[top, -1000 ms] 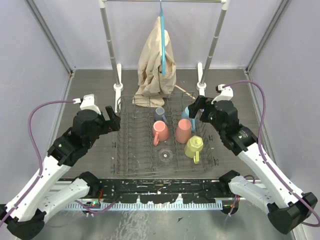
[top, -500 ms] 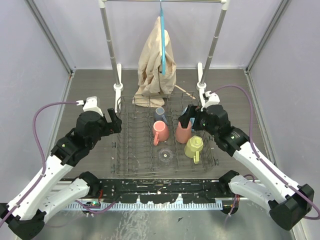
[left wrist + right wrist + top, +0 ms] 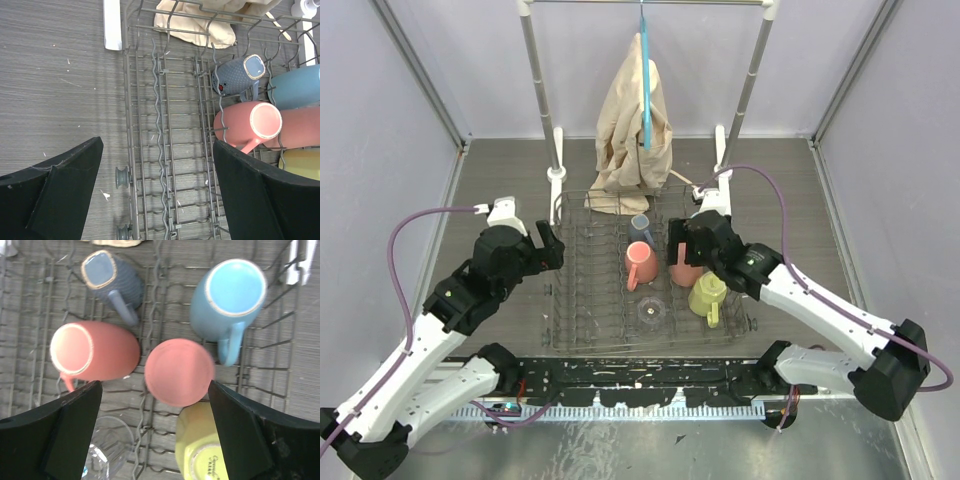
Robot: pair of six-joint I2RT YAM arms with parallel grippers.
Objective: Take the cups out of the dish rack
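The dark wire dish rack holds a grey-blue mug, a salmon-pink mug on its side, a second pink mug bottom up, a pale yellow mug and a clear glass. My right gripper is open above the cups and hides the light blue mug here. In the right wrist view its gripper straddles the bottom-up pink mug, with the light blue mug beyond. My left gripper is open and empty over the rack's bare left part.
A silver clothes rail with beige cloth stands behind the rack, its white feet on the table at the rack's far corners. A black strip runs along the near edge. Walls close in left and right.
My right gripper has swung left and down from the rack's right edge to above the pink and blue mugs. The left arm shifted only slightly.
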